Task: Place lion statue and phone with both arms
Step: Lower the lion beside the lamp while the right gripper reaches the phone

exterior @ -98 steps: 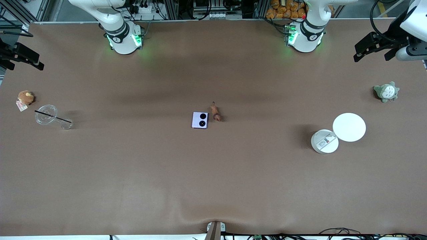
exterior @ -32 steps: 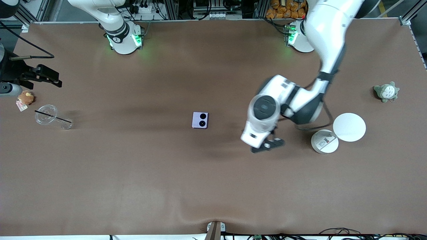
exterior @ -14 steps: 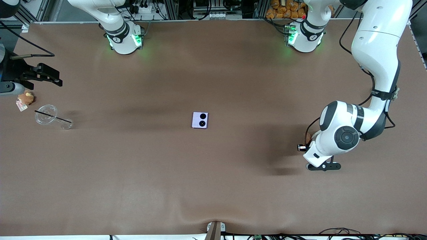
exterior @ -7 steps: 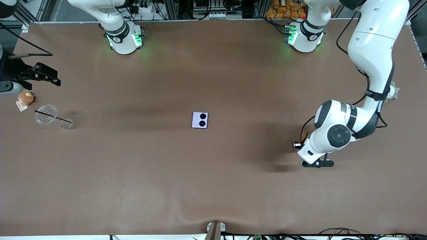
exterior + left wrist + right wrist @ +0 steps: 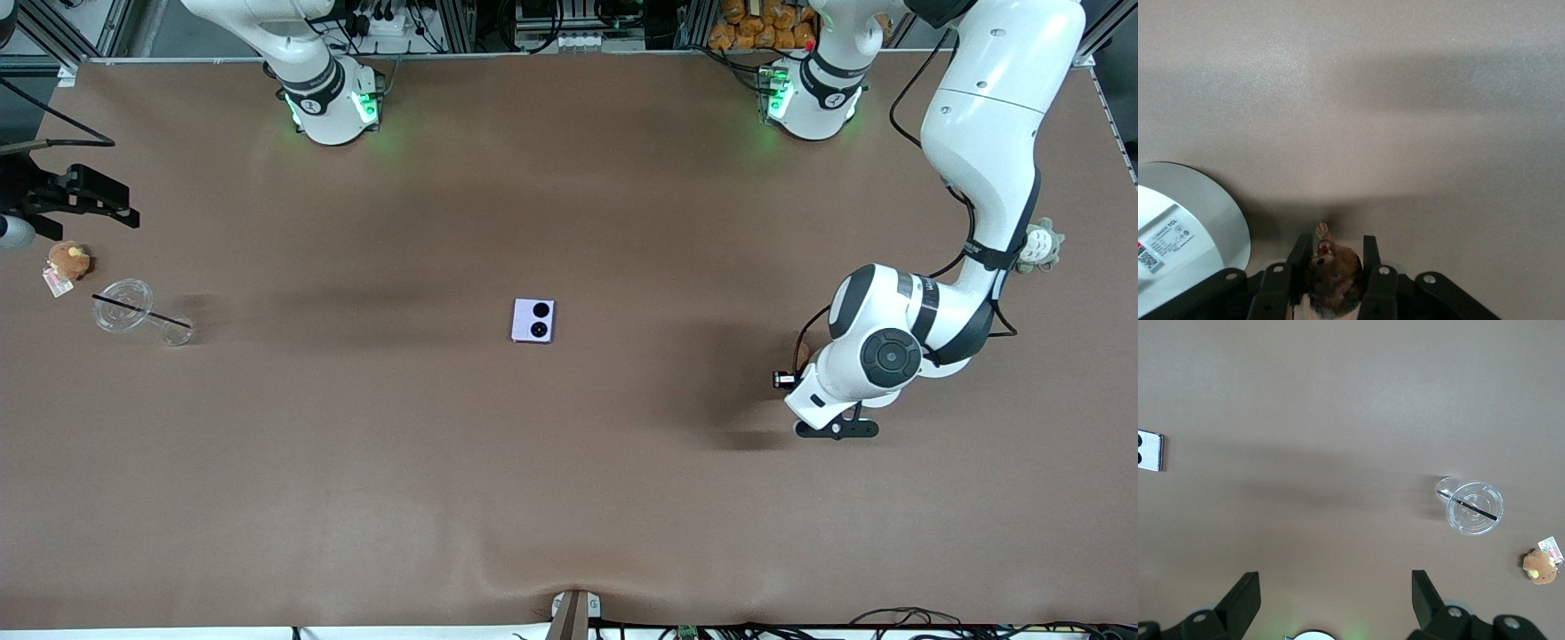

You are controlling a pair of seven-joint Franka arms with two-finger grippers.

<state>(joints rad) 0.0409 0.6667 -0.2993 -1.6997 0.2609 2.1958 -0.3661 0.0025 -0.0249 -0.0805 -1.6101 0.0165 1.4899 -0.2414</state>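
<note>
The left gripper (image 5: pixel 1333 280) is clenched on the lion statue (image 5: pixel 1332 270), whose brown body sits between the two black fingers (image 5: pixel 1375 273) with its thin end poking out past them; in the front view the statue is hidden under the left arm's wrist, which hangs over the table (image 5: pixel 569 480) toward the left arm's end. Just beside the gripper in the left wrist view lies a white disc (image 5: pixel 1178 233), cut off by the picture's edge, carrying a small label with a QR-like code and print too small to read. A grey-green and white plush (image 5: pixel 1038 247) peeks out from under the left arm's forearm near the table edge at that end. The phone (image 5: pixel 532 320) lies flat in the middle of the table, its two black circles facing up, with bare brown surface all around it. The right gripper (image 5: pixel 1335 593) hangs with its fingers spread wide and nothing between them, over the table edge at the right arm's end. Near that edge stand a clear plastic cup (image 5: pixel 124 305) with a black straw (image 5: pixel 133 308) across it and an orange-brown plush (image 5: pixel 68 260) with a tag whose print is unreadable.
</note>
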